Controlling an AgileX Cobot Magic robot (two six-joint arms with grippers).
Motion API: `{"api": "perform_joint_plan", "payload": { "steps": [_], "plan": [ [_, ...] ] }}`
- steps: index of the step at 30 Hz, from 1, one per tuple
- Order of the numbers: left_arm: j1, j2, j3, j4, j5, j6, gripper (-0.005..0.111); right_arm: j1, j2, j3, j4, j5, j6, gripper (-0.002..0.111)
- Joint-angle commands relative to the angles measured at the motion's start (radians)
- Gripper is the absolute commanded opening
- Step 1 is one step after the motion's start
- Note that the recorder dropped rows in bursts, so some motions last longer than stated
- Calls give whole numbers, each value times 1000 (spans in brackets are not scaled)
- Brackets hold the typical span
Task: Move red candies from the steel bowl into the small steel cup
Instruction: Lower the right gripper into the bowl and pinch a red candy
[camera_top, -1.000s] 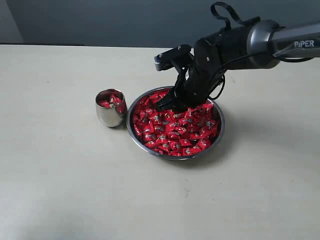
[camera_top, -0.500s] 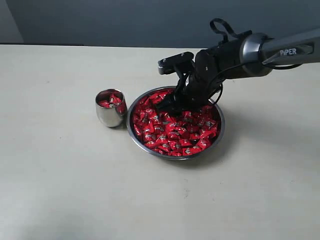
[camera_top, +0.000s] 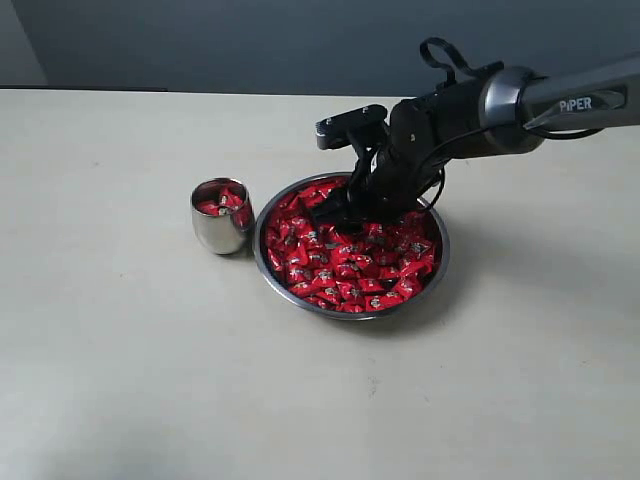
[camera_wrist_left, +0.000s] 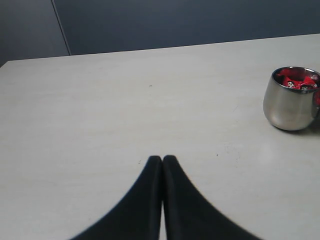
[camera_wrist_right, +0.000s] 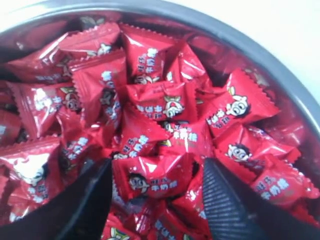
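Observation:
The steel bowl (camera_top: 440, 268) sits mid-table, heaped with red candies (camera_top: 350, 262). My right gripper (camera_top: 345, 212) is down in the bowl's far side, open, its fingertips pushed into the pile. In the right wrist view the right gripper (camera_wrist_right: 157, 172) has its jaws wide on either side of one red candy (camera_wrist_right: 152, 177), with the bowl's rim (camera_wrist_right: 260, 52) behind. The small steel cup (camera_top: 220, 225) stands just left of the bowl with a few red candies (camera_top: 222, 202) inside. The left wrist view shows my left gripper (camera_wrist_left: 162, 159) shut and empty over bare table, the cup (camera_wrist_left: 290, 102) well off to one side.
The pale table (camera_top: 120, 350) stretches around the bowl and cup. A dark wall (camera_top: 200, 40) runs along the far edge. The right arm (camera_top: 500, 100) reaches in from the right above the bowl.
The right arm lowered and shifted slightly toward the far side of the bowl, and its jaws widened as they sank into the candies. For the last half second it has stayed still.

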Motion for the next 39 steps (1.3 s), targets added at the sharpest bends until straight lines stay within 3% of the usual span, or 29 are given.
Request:
{"api": "perform_joint_plan", "payload": {
  "steps": [1,20,22,31,39],
  "plan": [
    [-5,-5,-8,2,-5,-1,0,-5,0,2,19,7,0,53],
    [-5,-5,-8,2,-5,-1,0,-3,31,2,34,-2,0,52],
    [-5,-5,-8,2,-5,-1,0,-3,31,2,34,1,0,48],
    [-5,-5,-8,2,-5,-1,0,-3,31,2,34,5,0,2],
    [-5,-5,-8,2,-5,-1,0,-3,-25,2,25,44,0,8]
  ]
}}
